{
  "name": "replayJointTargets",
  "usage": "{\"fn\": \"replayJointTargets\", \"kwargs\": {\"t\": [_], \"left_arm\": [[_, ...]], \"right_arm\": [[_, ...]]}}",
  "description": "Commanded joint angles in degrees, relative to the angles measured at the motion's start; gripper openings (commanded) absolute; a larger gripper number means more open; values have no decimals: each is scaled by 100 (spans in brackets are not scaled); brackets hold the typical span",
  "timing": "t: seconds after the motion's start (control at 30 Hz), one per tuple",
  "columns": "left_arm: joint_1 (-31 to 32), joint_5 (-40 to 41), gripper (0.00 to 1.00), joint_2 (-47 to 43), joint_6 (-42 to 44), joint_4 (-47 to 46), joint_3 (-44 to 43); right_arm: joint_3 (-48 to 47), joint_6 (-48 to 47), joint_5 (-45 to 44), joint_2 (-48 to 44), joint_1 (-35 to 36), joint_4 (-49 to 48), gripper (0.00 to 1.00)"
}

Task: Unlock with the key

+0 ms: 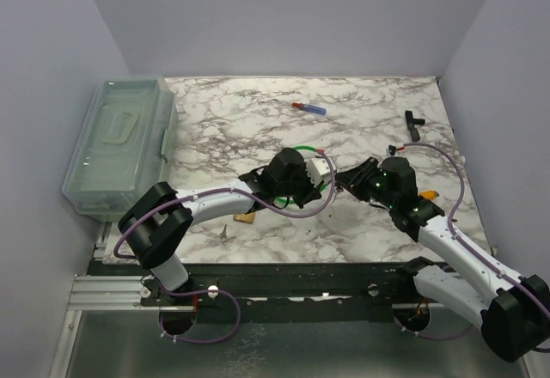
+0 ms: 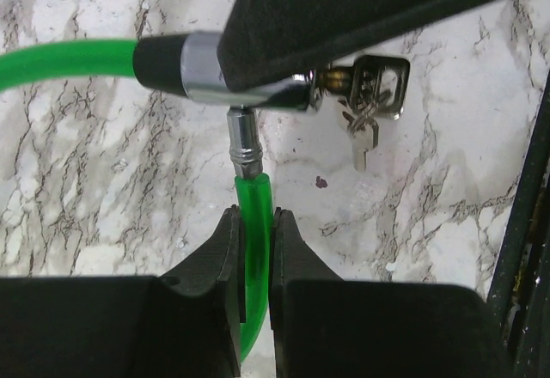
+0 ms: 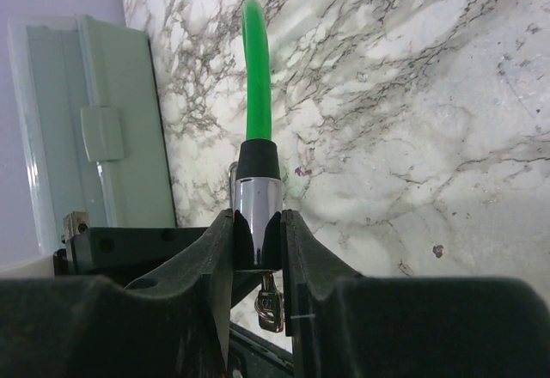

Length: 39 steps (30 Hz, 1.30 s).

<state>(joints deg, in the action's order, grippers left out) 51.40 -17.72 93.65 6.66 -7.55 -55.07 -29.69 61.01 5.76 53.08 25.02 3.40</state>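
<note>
Both my arms reach in toward middle of white marble-pattern surface (image 1: 223,120), wrists angled at each other, hands nearly meeting just right of centre in top view. My left hand (image 2: 253,223) pinched tight on end of green plastic-coated cable (image 2: 69,58), just below its bare metal pin (image 2: 245,142); pin's tip meets barrel's side. My right hand (image 3: 258,223) clamped round chrome cylindrical lock barrel (image 2: 204,67), upper centre of left wrist view. Silver keys (image 2: 371,94) sit at barrel's end, upper right there.
</note>
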Motion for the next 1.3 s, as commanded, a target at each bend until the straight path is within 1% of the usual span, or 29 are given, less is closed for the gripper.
{"fn": "replayJointTargets", "kwargs": {"t": [0.0, 0.1, 0.27, 0.33, 0.47, 0.53, 0.6, 0.7, 0.77, 0.87, 1.0, 1.07, 1.2, 1.27], "left_arm": [[76, 254, 0, -2, 259, 298, -128], [91, 346, 0, 48, 245, 366, -183], [95, 471, 0, 82, 189, 384, -232], [93, 507, 0, 72, 242, 426, -245], [91, 657, 0, 11, 486, 679, -284], [92, 709, 0, -39, 749, 811, -282], [94, 792, 0, -120, 1040, 974, -233], [95, 1105, 0, -272, 1402, 1051, -82], [91, 1553, 0, -346, 1618, 1047, 6], [91, 2154, 0, -412, 1842, 1012, 84], [34, 2662, 0, -461, 1986, 795, 212], [-27, 3030, 0, -429, 2089, 486, 320], [-234, 3691, 0, -170, 2386, 156, 396], [-413, 3864, 0, 15, 2528, 43, 384]], "right_arm": [[-177, -75, -249, -223, -1, -78, 0], [-168, -81, -250, -285, 1, -101, 0], [-50, 33, 13, -153, 3, -287, 0], [-5, 54, 43, -129, -2, -483, 0], [-124, -181, -297, -180, -3, -355, 0], [-244, -365, -521, -192, -66, -127, 0], [-334, -559, -545, -197, -293, -45, 0], [-456, -764, -296, -180, -805, -8, 0], [-503, -849, -104, -164, -1142, 1, 0], [-522, -913, 96, -131, -1459, 20, 0], [-441, -959, 203, -124, -1705, 24, 0], [-366, -994, 259, -146, -1891, 46, 0], [-182, -1051, 670, -175, -2615, 19, 0], [-74, -1022, 911, -146, -2877, -68, 0]]}}
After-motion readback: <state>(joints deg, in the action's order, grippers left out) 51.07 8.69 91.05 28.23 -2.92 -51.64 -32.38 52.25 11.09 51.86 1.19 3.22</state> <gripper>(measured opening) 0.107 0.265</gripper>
